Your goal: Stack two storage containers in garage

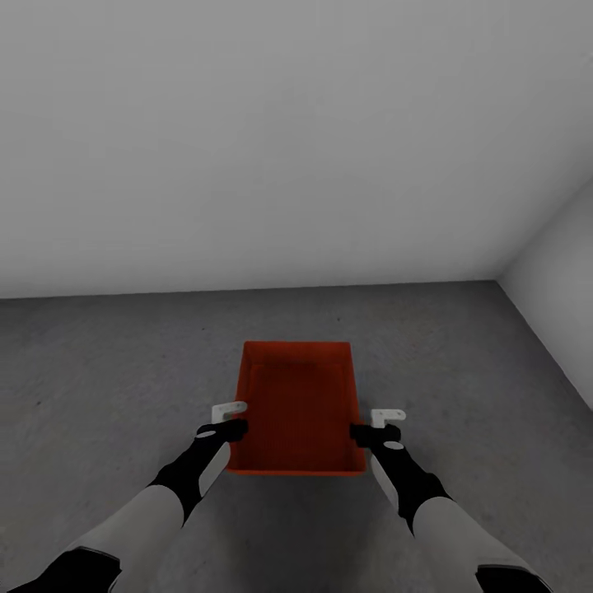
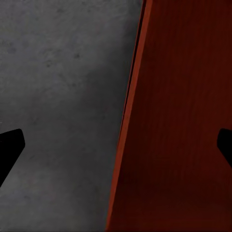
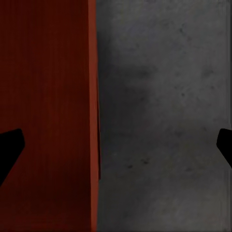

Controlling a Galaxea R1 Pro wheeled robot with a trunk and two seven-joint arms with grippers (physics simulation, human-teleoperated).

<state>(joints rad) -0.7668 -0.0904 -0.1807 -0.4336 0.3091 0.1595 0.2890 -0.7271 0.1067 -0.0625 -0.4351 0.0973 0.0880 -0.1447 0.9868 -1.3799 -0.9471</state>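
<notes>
both grippers (jaws apart) astride container [image 1: 301, 408] walls

A red-orange open-top bin [image 1: 298, 408] sat upright and empty. It was over the dark concrete floor [image 1: 99, 371], near the grey wall.

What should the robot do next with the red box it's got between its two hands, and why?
Probably pull both grippers up off the walls. The storage container appears to rest on the concrete floor, and the left gripper and right gripper straddle its side walls with fingers apart, so it looks released.
</notes>
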